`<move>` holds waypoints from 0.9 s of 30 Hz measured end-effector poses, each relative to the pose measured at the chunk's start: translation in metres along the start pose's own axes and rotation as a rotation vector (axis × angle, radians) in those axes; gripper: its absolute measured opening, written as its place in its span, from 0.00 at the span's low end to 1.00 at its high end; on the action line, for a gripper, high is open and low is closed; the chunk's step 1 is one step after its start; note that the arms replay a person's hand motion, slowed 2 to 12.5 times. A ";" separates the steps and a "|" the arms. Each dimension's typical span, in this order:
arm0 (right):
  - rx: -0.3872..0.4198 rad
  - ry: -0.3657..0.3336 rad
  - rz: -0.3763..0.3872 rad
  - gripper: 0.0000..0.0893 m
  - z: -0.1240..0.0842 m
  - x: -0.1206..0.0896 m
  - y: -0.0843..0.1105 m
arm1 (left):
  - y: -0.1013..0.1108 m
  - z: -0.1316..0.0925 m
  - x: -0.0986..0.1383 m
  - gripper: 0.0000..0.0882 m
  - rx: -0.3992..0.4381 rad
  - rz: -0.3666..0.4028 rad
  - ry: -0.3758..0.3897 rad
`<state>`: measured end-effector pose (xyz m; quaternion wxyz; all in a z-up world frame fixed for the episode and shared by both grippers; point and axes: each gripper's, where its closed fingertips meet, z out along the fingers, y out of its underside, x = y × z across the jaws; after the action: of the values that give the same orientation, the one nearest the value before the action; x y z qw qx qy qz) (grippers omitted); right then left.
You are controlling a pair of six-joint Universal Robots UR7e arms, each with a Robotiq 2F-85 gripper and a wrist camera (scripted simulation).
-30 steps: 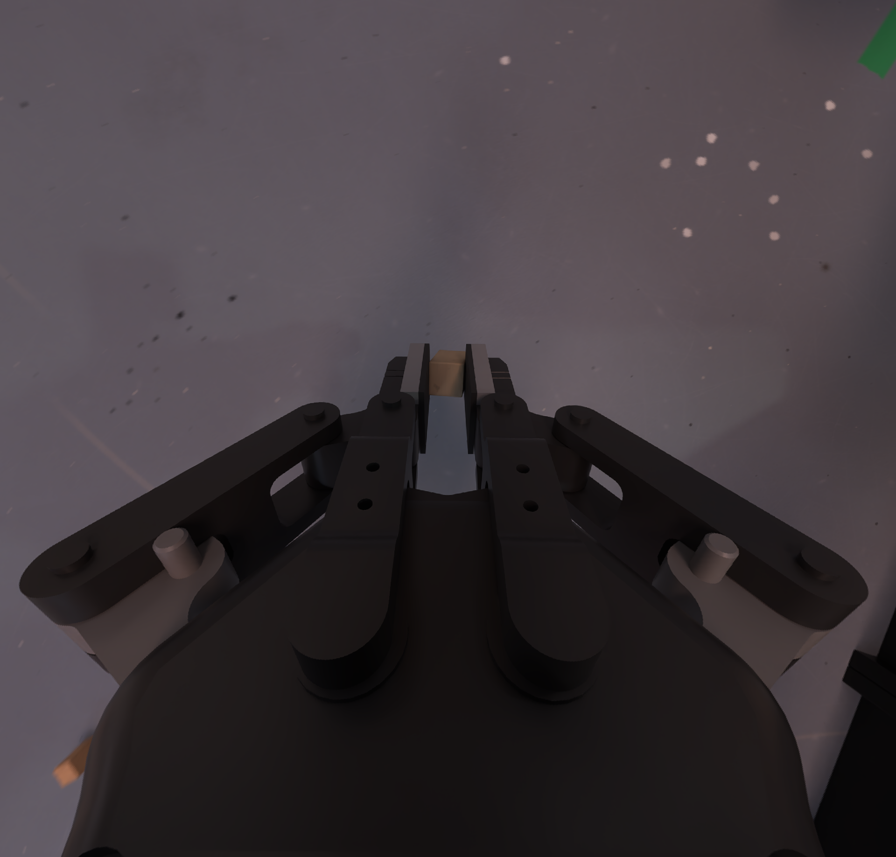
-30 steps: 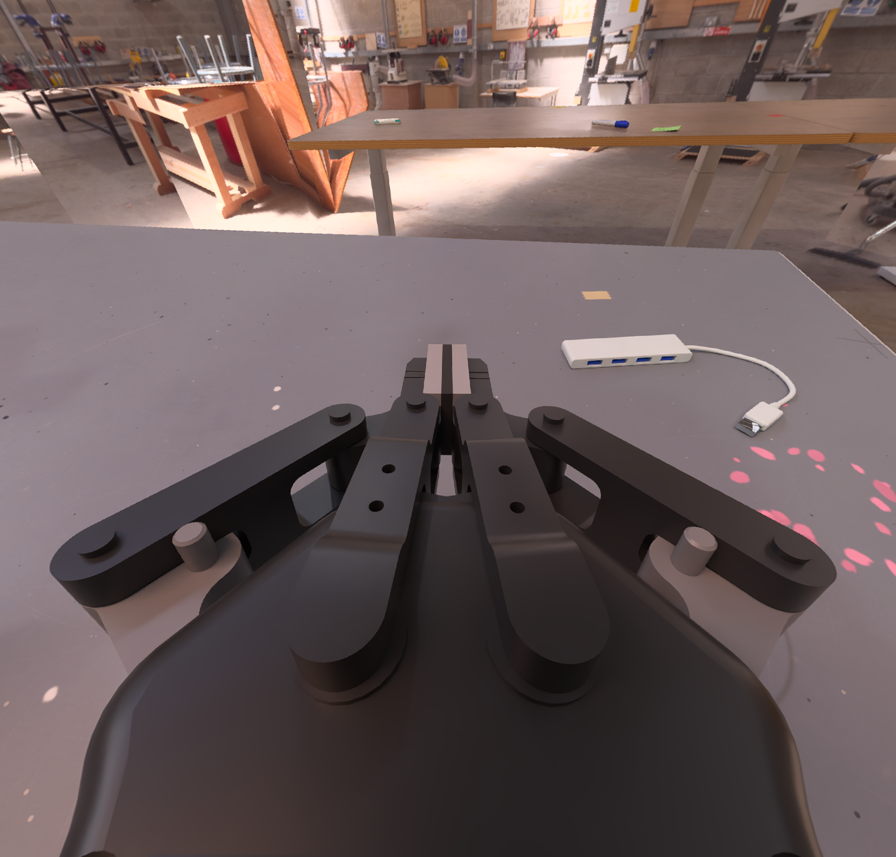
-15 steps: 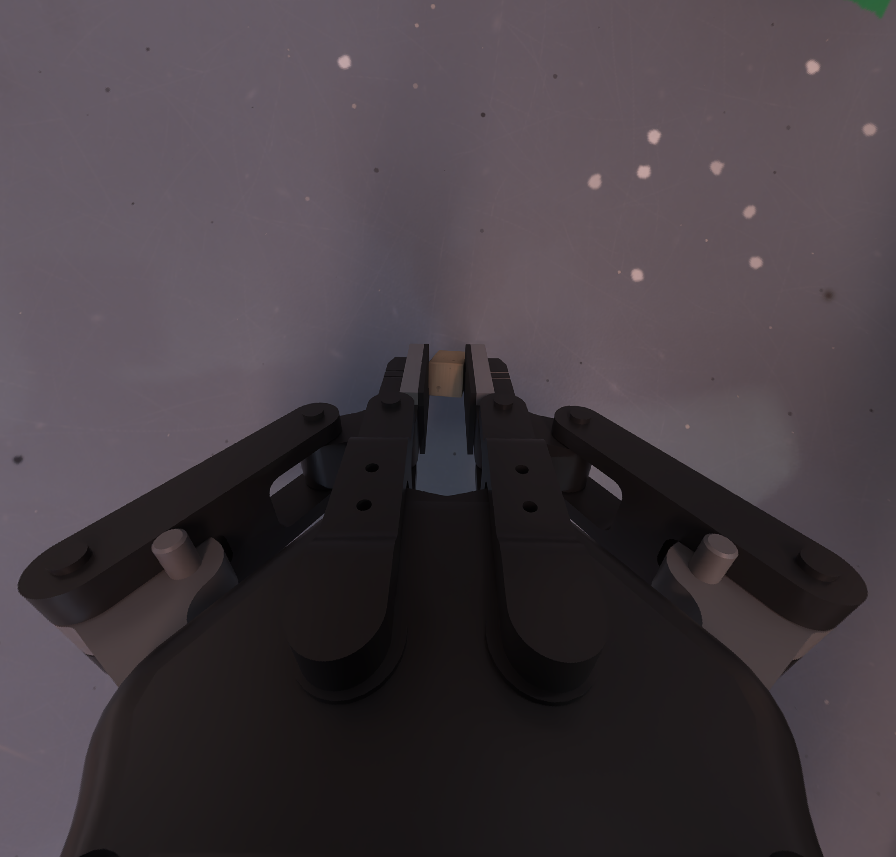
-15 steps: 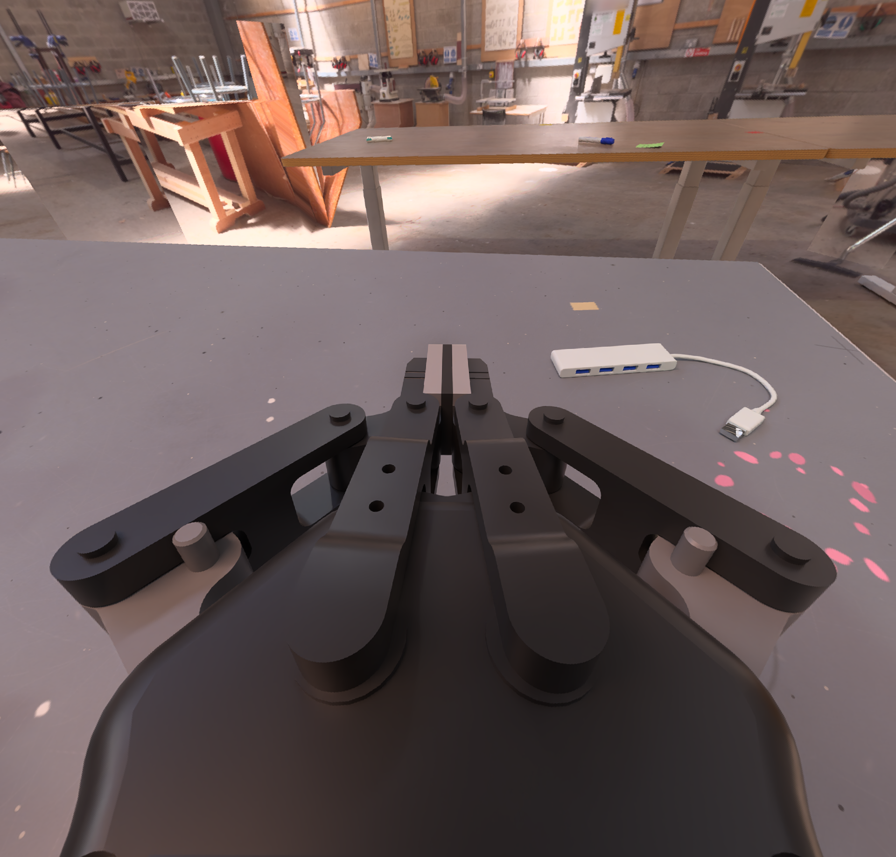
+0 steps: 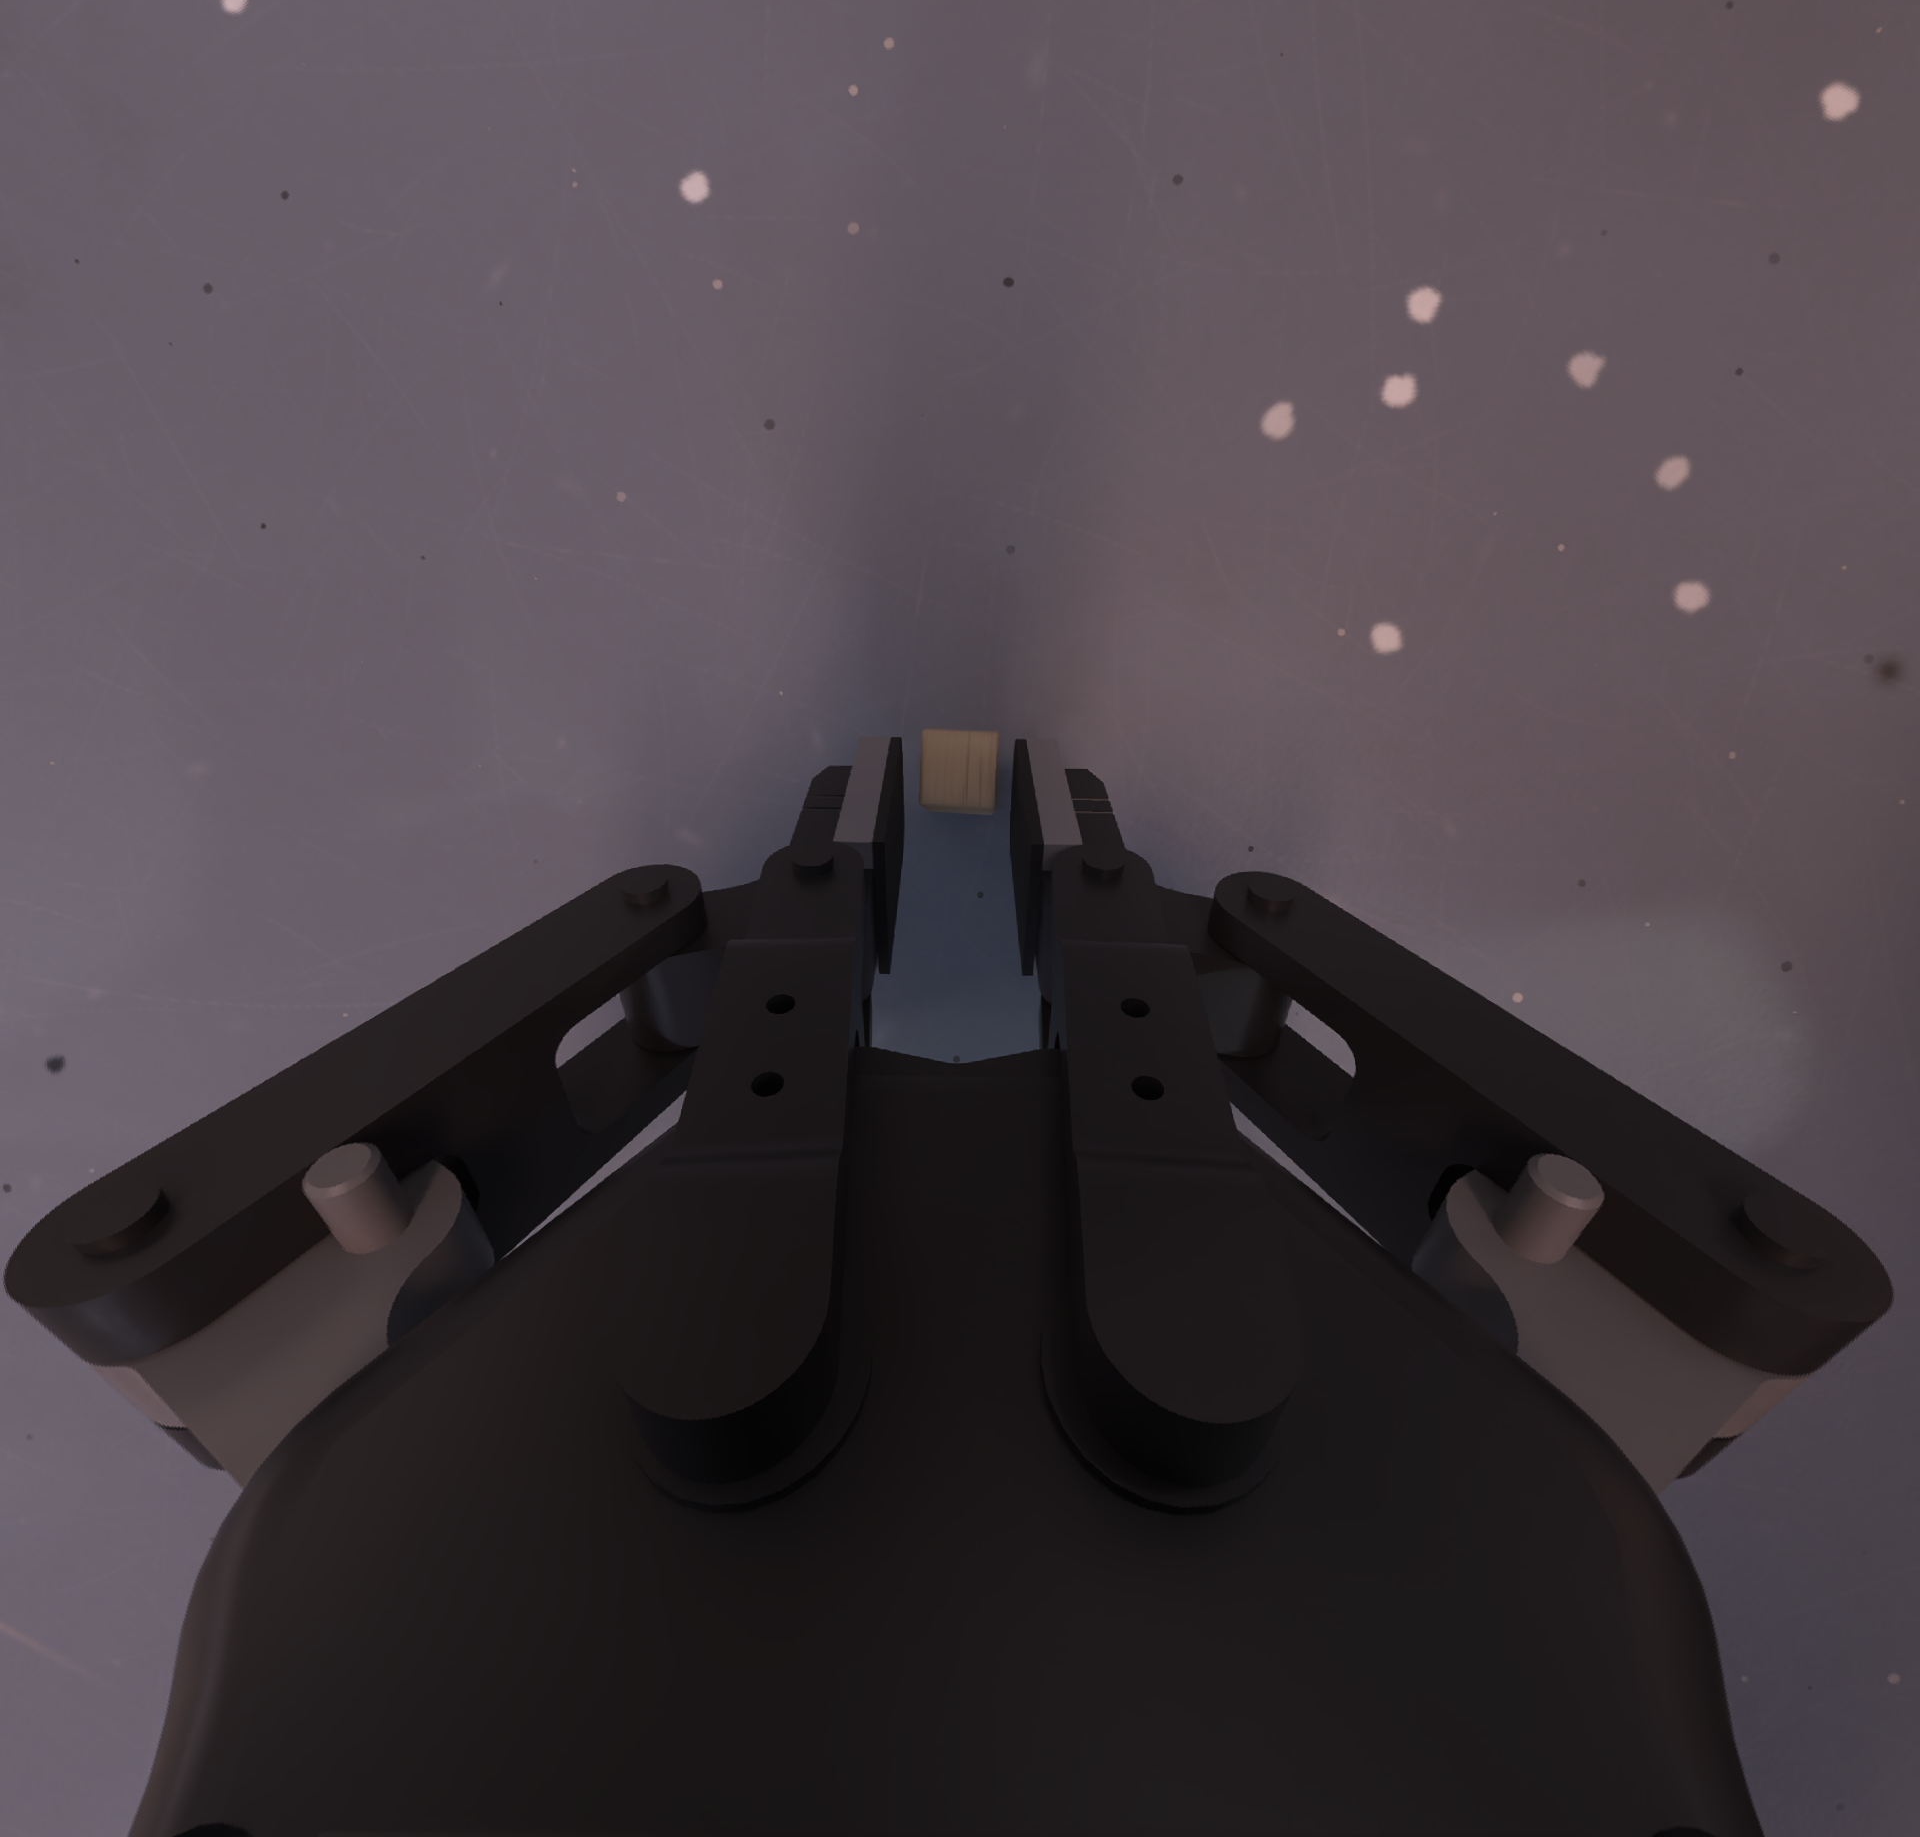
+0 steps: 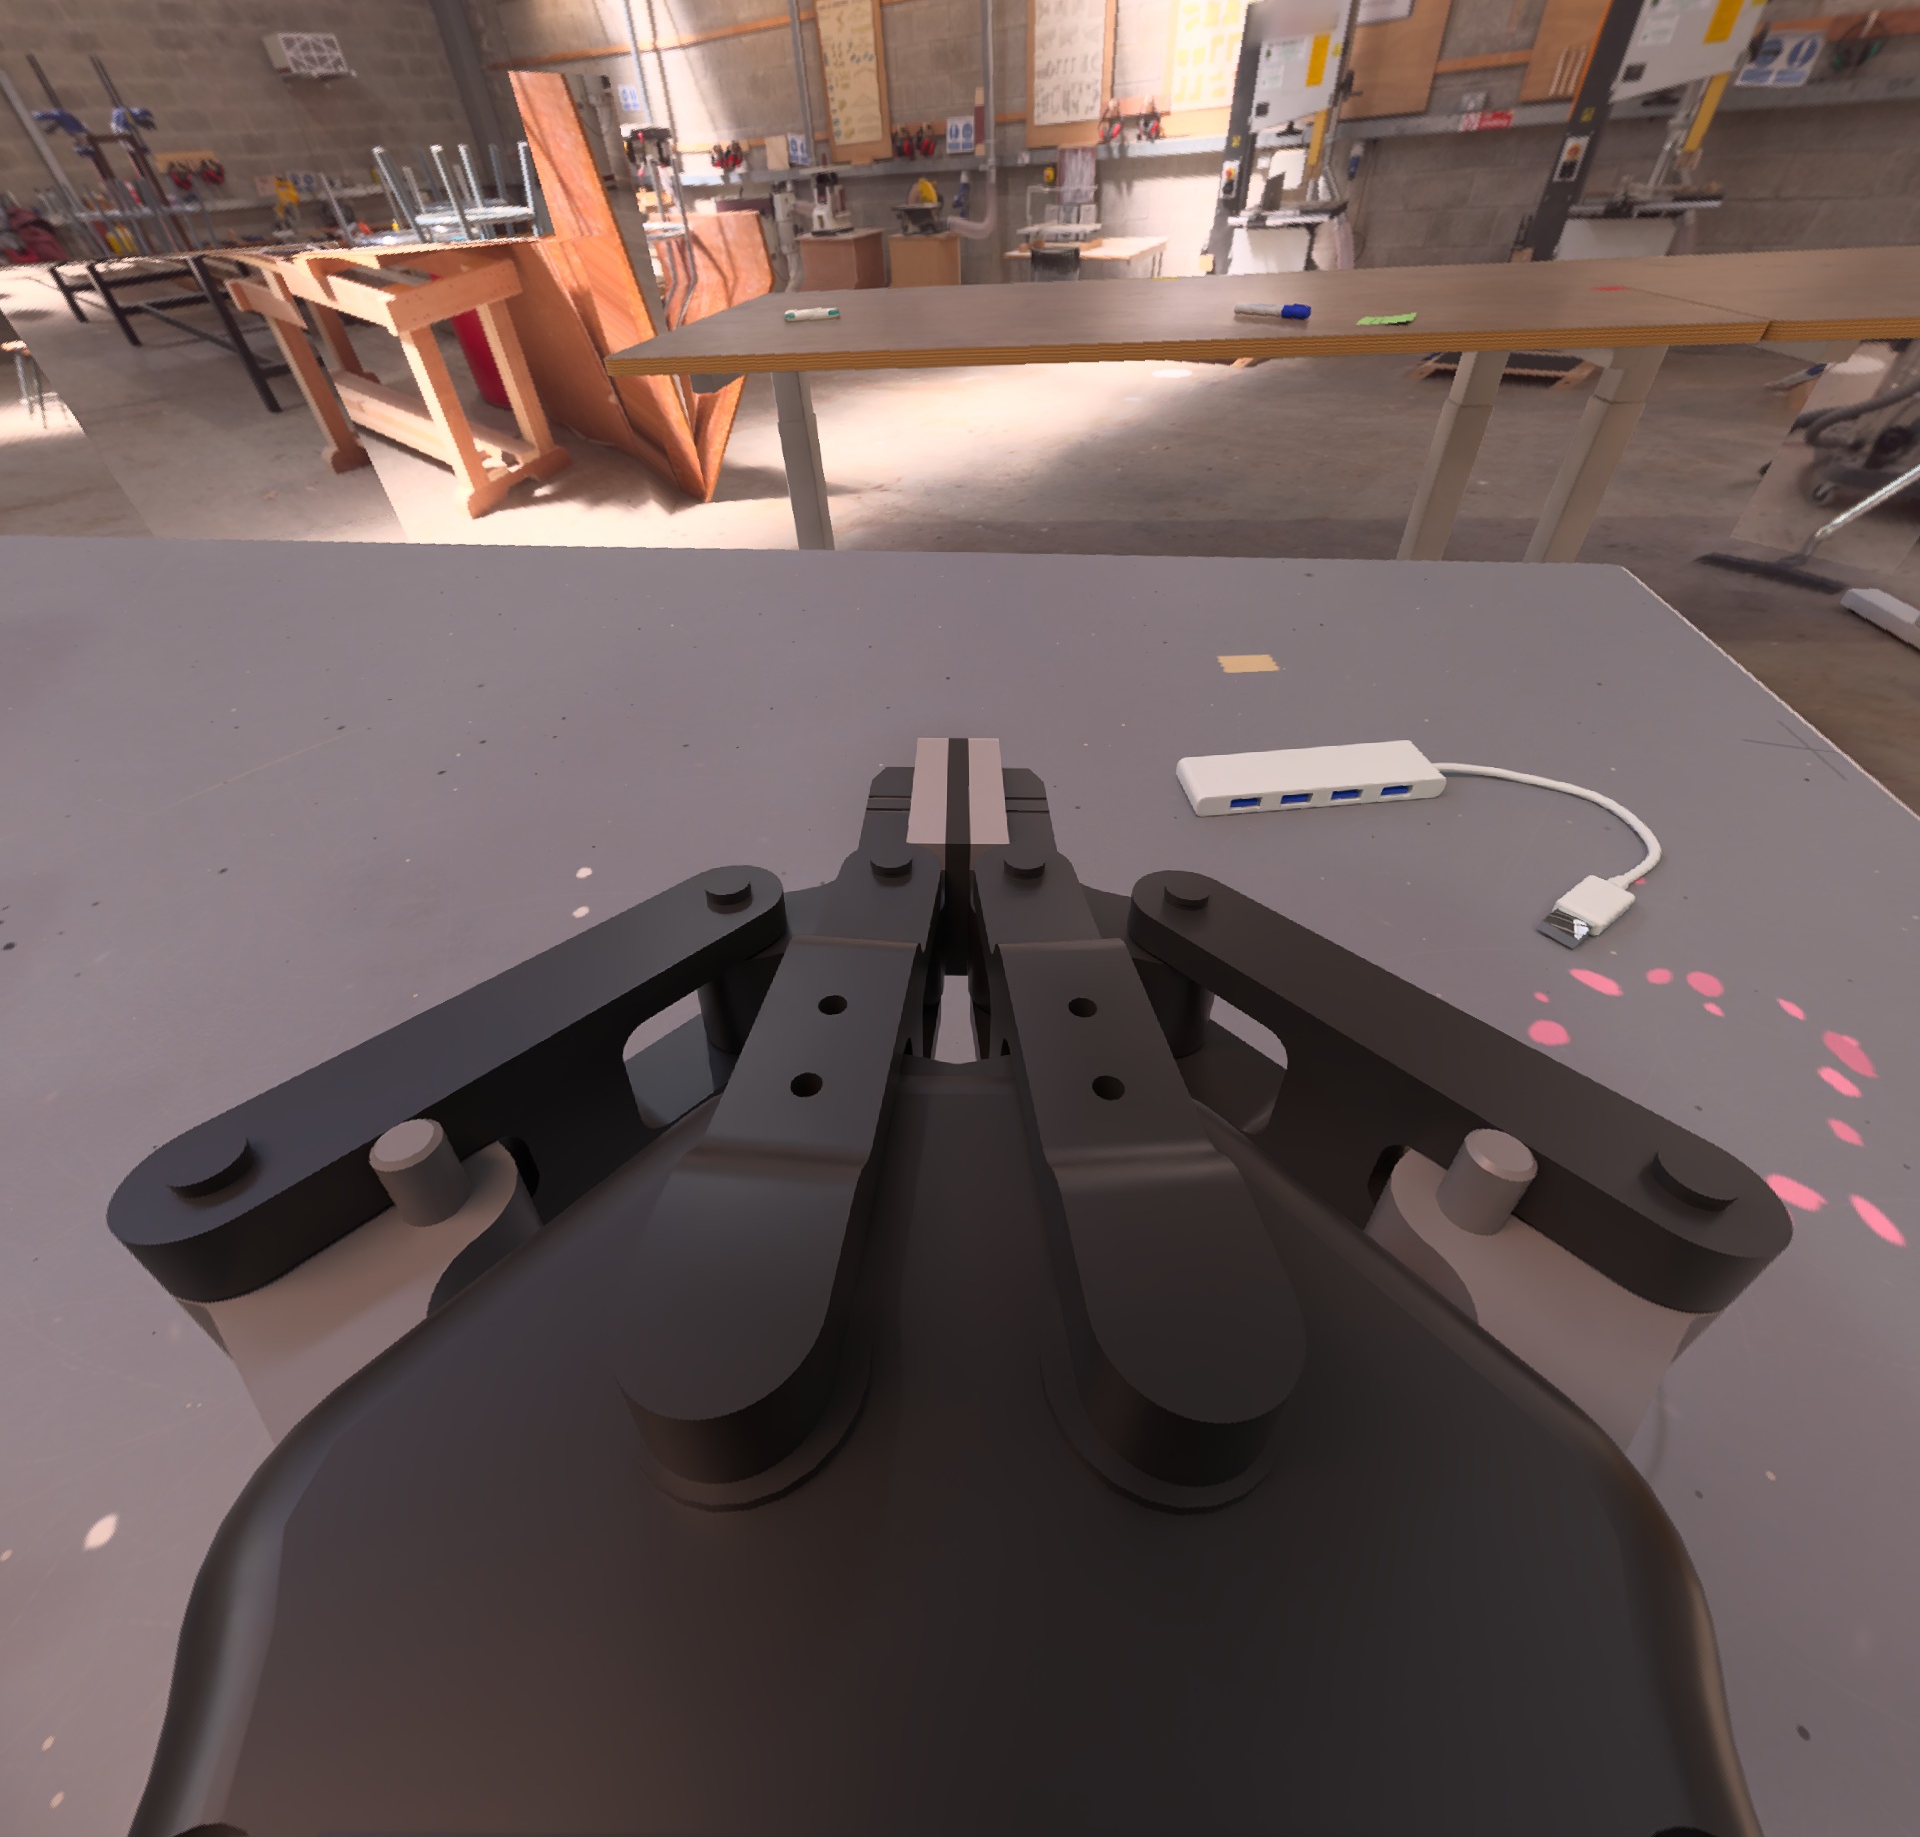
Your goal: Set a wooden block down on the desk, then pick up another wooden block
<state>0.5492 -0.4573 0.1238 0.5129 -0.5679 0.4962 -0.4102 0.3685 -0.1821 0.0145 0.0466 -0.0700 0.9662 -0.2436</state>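
Observation:
In the left wrist view, a small pale wooden block (image 5: 959, 771) sits on the grey speckled desk (image 5: 520, 437) between my fingertips. My left gripper (image 5: 956, 785) points down at the desk and is slightly open, with a narrow gap on each side of the block. In the right wrist view, my right gripper (image 6: 956, 788) is shut and empty, held low over the grey desk (image 6: 416, 748). A small flat tan piece (image 6: 1246, 663) lies far ahead of it near the desk's back edge; I cannot tell whether it is a block.
A white USB hub (image 6: 1309, 775) with a cable and plug (image 6: 1588, 912) lies to the right of the right gripper. Pink paint spots (image 6: 1839, 1060) mark the desk at the right. Beyond the desk's far edge is a workshop with a long table (image 6: 1247, 327).
The left fingers have parted and let go of the block, which now sits free between them. The desk speckles have slid down the left view. The right gripper stays shut.

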 end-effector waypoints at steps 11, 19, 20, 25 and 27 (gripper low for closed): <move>-0.013 -0.001 -0.010 0.00 0.002 -0.001 0.004 | 0.002 -0.005 0.006 0.30 0.041 -0.008 0.013; -0.019 -0.003 -0.011 0.00 0.003 -0.002 0.006 | 0.002 -0.021 0.007 0.42 0.087 -0.029 0.015; -0.019 -0.003 -0.011 0.00 0.003 -0.002 0.006 | 0.002 -0.024 0.006 0.43 0.099 -0.032 0.009; -0.018 -0.004 -0.013 0.00 0.003 -0.002 0.006 | 0.001 -0.050 -0.005 0.43 0.156 -0.063 -0.042; -0.017 -0.004 -0.013 0.00 0.003 -0.002 0.006 | 0.002 -0.064 -0.014 0.42 0.176 -0.085 -0.074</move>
<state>0.5509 -0.4547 0.1176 0.5064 -0.5764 0.4950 -0.4079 0.3740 -0.1483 0.0704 0.0777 -0.1153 0.9349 -0.3266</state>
